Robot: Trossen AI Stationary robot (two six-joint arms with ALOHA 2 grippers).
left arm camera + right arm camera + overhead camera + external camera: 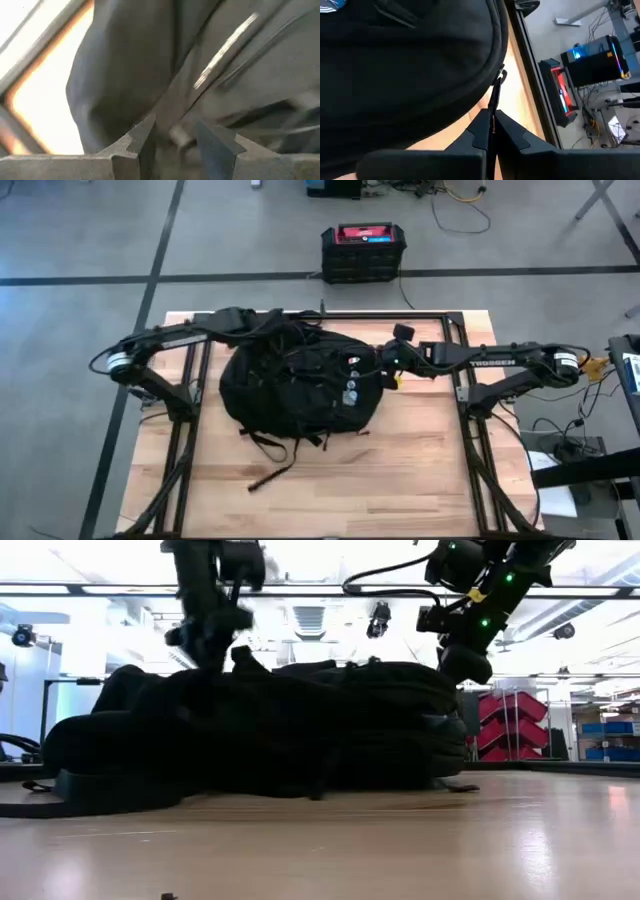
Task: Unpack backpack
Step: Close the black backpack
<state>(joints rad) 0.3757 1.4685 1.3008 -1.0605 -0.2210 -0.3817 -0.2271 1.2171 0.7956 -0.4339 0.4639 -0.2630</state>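
On the middle of the desk lies your backpack, flat, its long axis running across from arm to arm, straps trailing toward the near edge. At its right end the right gripper has its jaws pressed together on a zipper pull that hangs off the bag's rim; the pull lies straight ahead of those jaws, so I judge any opening move runs along that rim. The left gripper sits at the bag's far left corner, jaws apart over dark fabric, gripping nothing you can be sure of. Only the right wrist view shows the pinched pull; the high view shows both arms flanking the bag.
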